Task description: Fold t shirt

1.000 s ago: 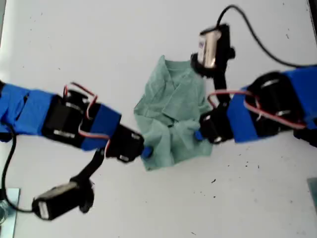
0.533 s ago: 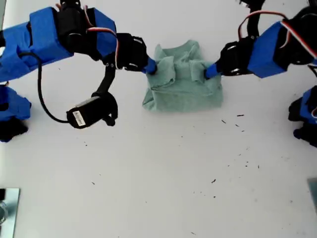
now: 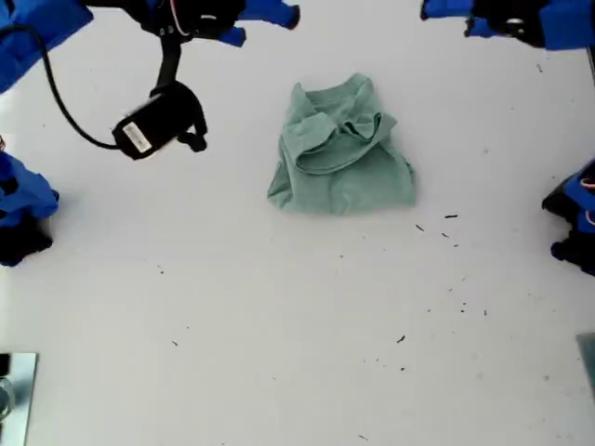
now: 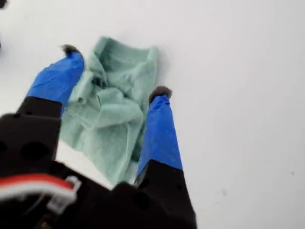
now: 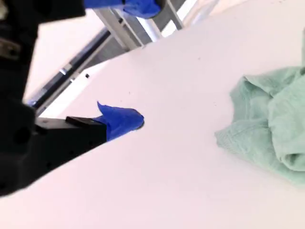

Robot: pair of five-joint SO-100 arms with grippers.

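Observation:
The pale green t shirt (image 3: 339, 149) lies as a rumpled folded bundle on the white table, in the upper middle of the exterior view, with nothing touching it. My first gripper (image 4: 116, 70) hangs open above the t shirt (image 4: 112, 112), its blue fingers (image 4: 159, 129) apart and empty. My second gripper (image 5: 131, 62) is wide open over bare table, with the t shirt (image 5: 271, 133) off to one side. In the exterior view one arm's open gripper (image 3: 258, 23) is at the top left and another arm's gripper (image 3: 451, 14) is at the top right.
A black wrist camera (image 3: 153, 123) is fixed to its arm by a bracket at the exterior view's upper left. Blue arm bases (image 3: 23, 209) stand at both side edges. A metal rail (image 5: 119, 33) runs along the table's far edge. Small dark specks (image 3: 446, 223) dot the white table (image 3: 297, 325).
Both grippers have let go of the t shirt and pulled back to the top of the exterior view. The shirt stays where it was laid, folded into a bundle.

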